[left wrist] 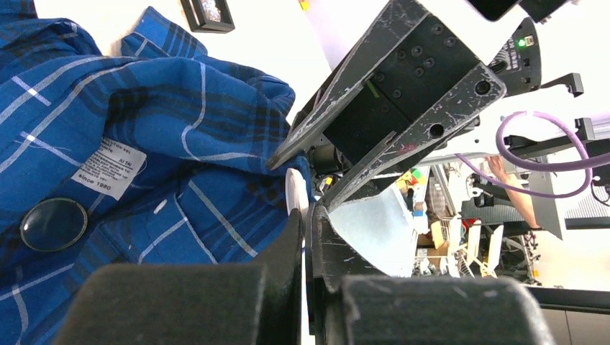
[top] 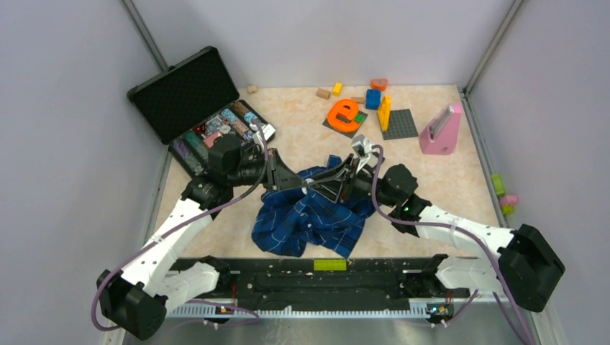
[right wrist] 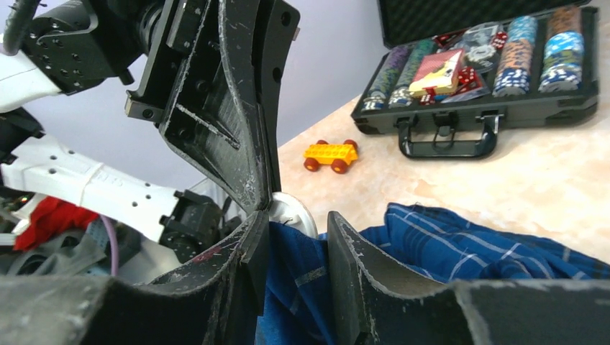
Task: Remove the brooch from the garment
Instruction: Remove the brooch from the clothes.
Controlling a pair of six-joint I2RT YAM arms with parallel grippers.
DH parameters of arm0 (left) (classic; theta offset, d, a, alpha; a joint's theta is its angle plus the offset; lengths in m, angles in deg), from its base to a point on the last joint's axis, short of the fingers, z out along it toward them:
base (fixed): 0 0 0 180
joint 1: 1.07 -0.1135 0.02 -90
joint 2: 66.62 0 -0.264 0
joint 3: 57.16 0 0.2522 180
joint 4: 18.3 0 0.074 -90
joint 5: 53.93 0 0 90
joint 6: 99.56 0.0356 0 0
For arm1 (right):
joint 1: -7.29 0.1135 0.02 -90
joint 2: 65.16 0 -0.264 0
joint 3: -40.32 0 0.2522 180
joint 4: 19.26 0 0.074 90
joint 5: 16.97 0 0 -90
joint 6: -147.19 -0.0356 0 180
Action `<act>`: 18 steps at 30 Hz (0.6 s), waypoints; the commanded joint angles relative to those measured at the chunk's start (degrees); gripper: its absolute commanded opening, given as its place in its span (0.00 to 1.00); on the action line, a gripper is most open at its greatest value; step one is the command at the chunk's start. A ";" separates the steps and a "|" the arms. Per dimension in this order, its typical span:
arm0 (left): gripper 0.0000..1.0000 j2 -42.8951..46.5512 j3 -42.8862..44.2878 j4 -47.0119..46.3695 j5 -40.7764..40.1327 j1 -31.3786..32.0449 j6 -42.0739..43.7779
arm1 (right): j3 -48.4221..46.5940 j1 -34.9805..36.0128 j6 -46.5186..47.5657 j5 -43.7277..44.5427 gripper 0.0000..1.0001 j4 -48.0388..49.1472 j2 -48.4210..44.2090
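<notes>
The garment (top: pixel 309 223), a dark blue plaid shirt, lies crumpled at the table's middle. Both grippers meet over its upper edge. My left gripper (top: pixel 306 182) (left wrist: pixel 308 212) is shut on the rim of a thin pale round disc (left wrist: pixel 293 188) (right wrist: pixel 296 208), which I take for the brooch; it sits against the cloth (left wrist: pixel 180 108). My right gripper (top: pixel 322 187) (right wrist: pixel 298 226) has its jaws a finger-width apart, with a fold of the shirt (right wrist: pixel 460 241) standing between them, right beside the disc. Another round, glassy grey disc (left wrist: pixel 54 224) sits on the cloth near the label.
An open black case (top: pixel 208 108) (right wrist: pixel 489 65) of poker chips stands at the back left. Toy blocks, an orange ring shape (top: pixel 344 113) and a pink stand (top: pixel 440 131) are at the back right. A yellow toy car (right wrist: pixel 331 154) and a black square frame (left wrist: pixel 208 13) lie nearby.
</notes>
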 commanded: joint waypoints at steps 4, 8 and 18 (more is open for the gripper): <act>0.00 1.58 0.37 -8.86 3.54 -0.03 -2.41 | 2.30 -0.11 -8.49 -5.31 0.37 8.91 4.36; 0.00 2.07 0.40 -9.25 4.02 -0.03 -2.89 | 2.05 0.03 -7.62 -4.15 0.35 7.42 4.69; 0.00 2.24 0.45 -10.47 4.48 -0.18 -3.51 | -2.27 1.71 -0.02 -0.61 0.27 -6.36 4.38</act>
